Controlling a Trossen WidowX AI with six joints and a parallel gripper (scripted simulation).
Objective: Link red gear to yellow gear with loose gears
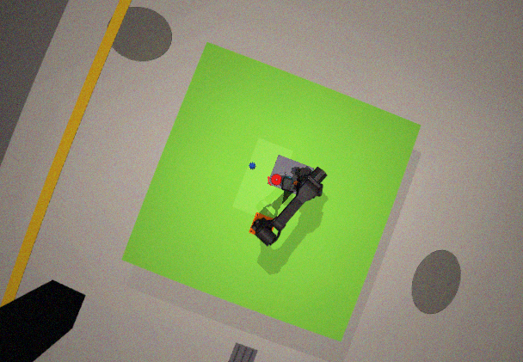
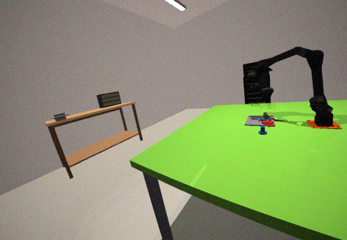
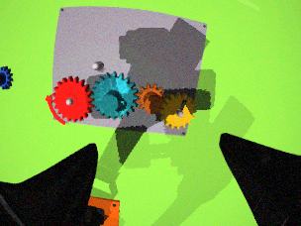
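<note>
I count 5 gears in my wrist view, 4 on the 1 grey board (image 1: 281,162) (image 2: 251,120) (image 3: 74,40) and 1 off it. The board lies near the middle of the green surface (image 1: 185,142) (image 2: 242,162) (image 3: 25,149), well in from all 4 edges. Along 1 side of it I see 1 row: the red gear (image 1: 278,180) (image 2: 267,122) (image 3: 79,106), 1 teal gear (image 2: 265,119) (image 3: 126,94), 1 smaller orange gear (image 3: 145,94) and the yellow gear (image 3: 174,120), which is partly in shadow. The red and teal teeth meet, and so do the teal and orange; where orange meets yellow, shadow keeps me from telling about the teeth. I can't confirm that all 4 sit flat. 1 bare peg (image 3: 98,65) stands beside the row, near the red and teal gears. 1 loose blue gear (image 1: 252,165) (image 2: 262,132) (image 3: 5,77) stands upright by its knob, off the board, just to the left of it in my top view. My claw (image 2: 267,95) (image 3: 160,145) is spread wide, its 2 fingers well apart with nothing between them, raised above the board. My 1 orange base plate (image 1: 257,215) (image 2: 337,127) (image 3: 113,205) lies between the board and the surface's lower edge as seen from the top.
</note>
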